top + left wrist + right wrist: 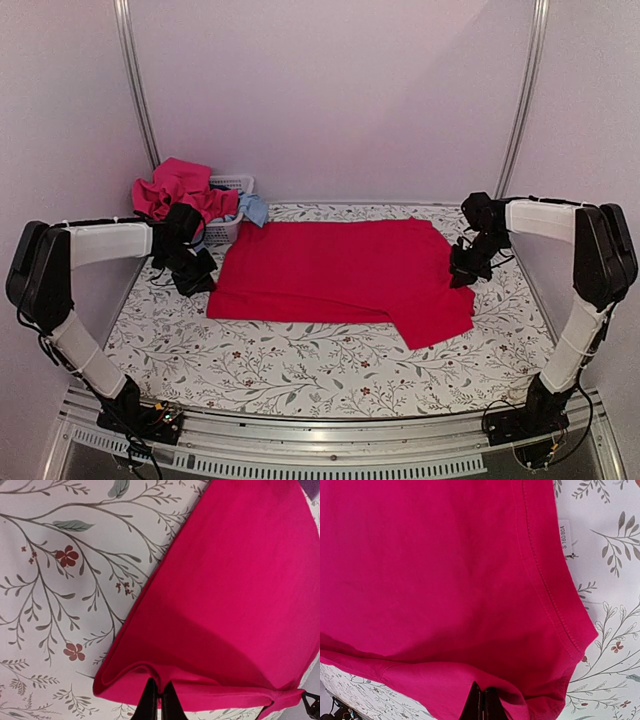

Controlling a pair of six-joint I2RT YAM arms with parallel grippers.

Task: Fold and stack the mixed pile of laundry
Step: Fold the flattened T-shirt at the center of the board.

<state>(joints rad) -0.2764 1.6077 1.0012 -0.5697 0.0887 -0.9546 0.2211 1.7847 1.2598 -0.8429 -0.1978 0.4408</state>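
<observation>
The jaws of the left arm [100,243] are clenched tip to tip on a doubled-over edge of the bright red cotton garment [235,590], and the jaws of the right arm [545,220] are pinched shut on a plain fold of the cloth at its opposite end, near a small white size label [562,535]. Between the two holds the garment lies spread nearly flat across the middle of the floral-printed table [300,370], with one corner jutting toward the near right. This looks like the folding of the first large piece, both ends secured and the fold itself not yet made. The next move probably calls for both arms to open their jaws and let go of the cloth, leaving it spread flat where it is. At the back left corner the rest of the mixed laundry pile [180,190], a crumpled pink-magenta and red heap with a light blue cloth [253,208] hanging beside it, fills the white slatted plastic basket [235,183]. The left arm's wrist covers part of that basket, so its lower contents are hidden, and no dark blue printed piece shows. How many layers each pair of jaws holds cannot be told, nor what kind of garment this is.
</observation>
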